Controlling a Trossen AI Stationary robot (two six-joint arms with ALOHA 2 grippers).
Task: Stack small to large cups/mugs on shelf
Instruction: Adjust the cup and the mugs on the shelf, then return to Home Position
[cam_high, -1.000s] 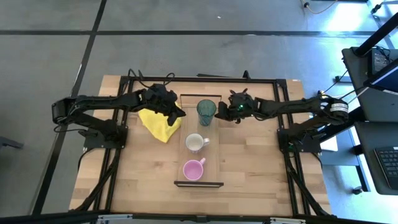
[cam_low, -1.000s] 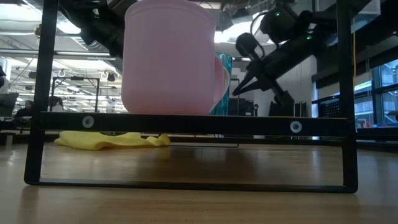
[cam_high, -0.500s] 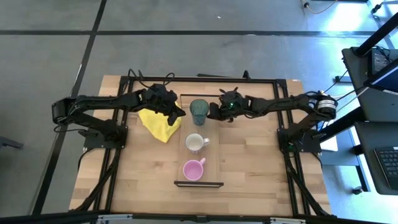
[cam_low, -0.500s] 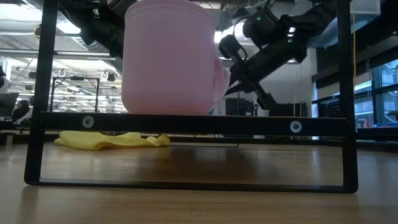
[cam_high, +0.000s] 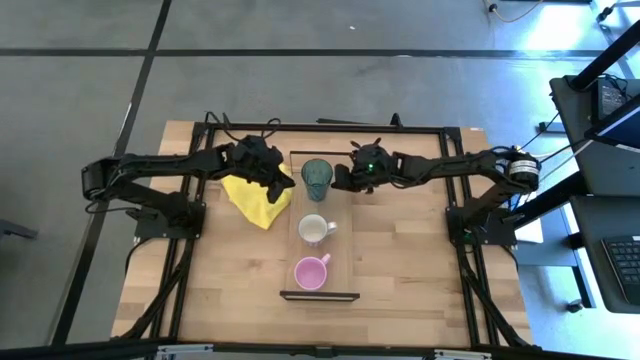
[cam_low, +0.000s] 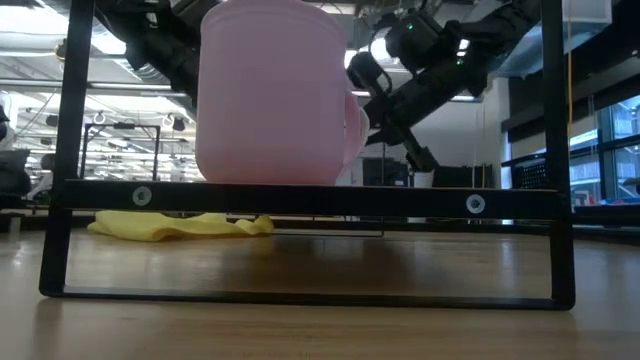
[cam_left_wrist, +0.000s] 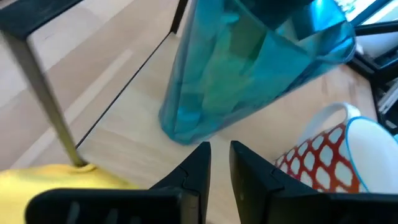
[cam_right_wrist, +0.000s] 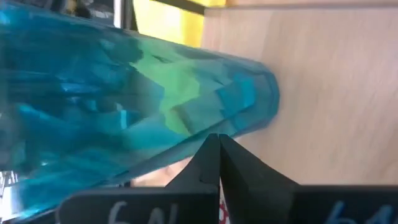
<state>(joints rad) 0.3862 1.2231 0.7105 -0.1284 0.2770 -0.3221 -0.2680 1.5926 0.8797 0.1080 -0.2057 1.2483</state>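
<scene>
The teal tumbler (cam_high: 316, 177) stands by its base at the far end of the shelf (cam_high: 339, 254). It fills the right wrist view (cam_right_wrist: 137, 106) and shows in the left wrist view (cam_left_wrist: 249, 68). The white mug (cam_high: 316, 229) and the pink mug (cam_high: 311, 271) stand nearer on the shelf board. The pink mug (cam_low: 275, 95) hides the tumbler in the low view. My right gripper (cam_high: 338, 181) is shut, at the tumbler's right side. My left gripper (cam_high: 288, 186) hovers just left of the tumbler, its fingers (cam_left_wrist: 199, 163) nearly together and holding nothing. My right gripper pushes the tumbler's side wall (cam_right_wrist: 239, 124) with the tips of its shut fingers (cam_right_wrist: 211, 152). It comes slanting down from the table's right. The tumbler's base is on the shelf board; whether it stands upright or tips I cannot tell.
A yellow cloth (cam_high: 255, 198) lies on the table left of the shelf, under my left arm. The shelf's dark end pieces stand at its far end (cam_left_wrist: 43, 93) and near end (cam_low: 300, 198). Bare wooden tabletop lies right of the shelf (cam_high: 410, 250).
My right gripper has moved toward the table's left, against the tumbler. The tumbler has slid left along the shelf's far end, toward my left gripper, and has gone out of sight behind the pink mug in the low view.
</scene>
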